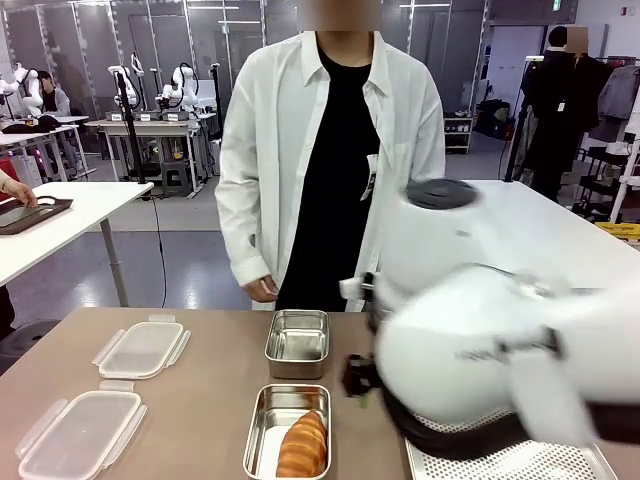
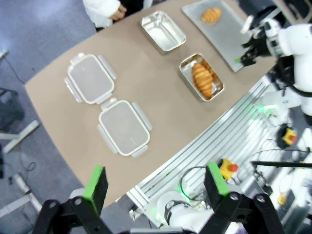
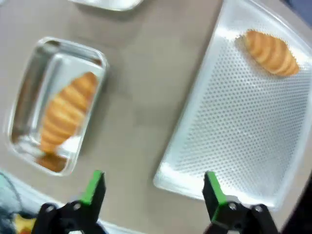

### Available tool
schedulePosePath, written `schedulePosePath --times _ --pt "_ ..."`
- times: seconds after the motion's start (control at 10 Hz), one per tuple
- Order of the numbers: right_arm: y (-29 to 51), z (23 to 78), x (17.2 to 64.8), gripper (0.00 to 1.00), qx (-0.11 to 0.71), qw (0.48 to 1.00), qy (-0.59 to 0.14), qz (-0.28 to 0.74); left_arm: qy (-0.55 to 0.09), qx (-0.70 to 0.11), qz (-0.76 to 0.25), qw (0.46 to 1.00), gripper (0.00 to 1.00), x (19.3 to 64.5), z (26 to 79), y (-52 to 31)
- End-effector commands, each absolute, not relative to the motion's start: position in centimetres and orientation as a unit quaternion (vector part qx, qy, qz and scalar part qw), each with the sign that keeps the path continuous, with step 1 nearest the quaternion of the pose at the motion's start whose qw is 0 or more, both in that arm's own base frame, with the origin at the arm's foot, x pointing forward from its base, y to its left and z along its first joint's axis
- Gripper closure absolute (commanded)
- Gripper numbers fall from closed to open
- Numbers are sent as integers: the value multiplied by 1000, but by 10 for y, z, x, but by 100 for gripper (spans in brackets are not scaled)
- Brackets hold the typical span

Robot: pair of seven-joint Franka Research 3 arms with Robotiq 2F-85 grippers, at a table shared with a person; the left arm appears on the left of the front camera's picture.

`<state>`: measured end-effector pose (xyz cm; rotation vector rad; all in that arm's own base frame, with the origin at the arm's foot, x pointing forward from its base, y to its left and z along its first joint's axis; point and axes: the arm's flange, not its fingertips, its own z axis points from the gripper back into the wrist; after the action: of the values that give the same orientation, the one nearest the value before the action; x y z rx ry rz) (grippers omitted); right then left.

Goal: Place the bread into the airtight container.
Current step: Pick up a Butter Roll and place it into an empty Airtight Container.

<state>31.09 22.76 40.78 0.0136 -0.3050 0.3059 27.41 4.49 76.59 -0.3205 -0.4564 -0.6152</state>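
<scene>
We see golden-brown bread (image 1: 302,445) inside nearer rectangular steel container (image 1: 257,430) on tan tabletop (image 1: 210,400). Left gripper (image 2: 156,183), right gripper (image 3: 153,187) both spread wide, empty. Behind: grey-floored lab, white tables (image 1: 90,205).

Lab hall with white worktables (image 1: 85,203)

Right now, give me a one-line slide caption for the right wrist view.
Open right jaws over the table: one croissant in the steel container, a second croissant on the perforated tray.

No readable text, right arm (image 1: 500,350) marking (too blurred)
</scene>
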Motion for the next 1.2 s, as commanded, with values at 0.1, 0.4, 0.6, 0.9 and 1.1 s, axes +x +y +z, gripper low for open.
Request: schedulePosePath --times 0.1,0.4,0.6,0.9,1.1 --pt "121 383 302 0 57 971 -191 132 -221 -153 -310 912 0 273 766 45" --pt "83 361 308 0 84 968 -189 143 -221 -153 -310 912 0 273 766 45" --pt "122 425 365 0 52 972 -193 122 -221 -153 -310 912 0 273 766 45" --pt "55 434 404 0 94 956 -225 164 -221 -153 -310 912 0 273 766 45" --pt "-52 416 391 0 178 912 -318 188 -221 -153 -310 912 0 273 766 45"
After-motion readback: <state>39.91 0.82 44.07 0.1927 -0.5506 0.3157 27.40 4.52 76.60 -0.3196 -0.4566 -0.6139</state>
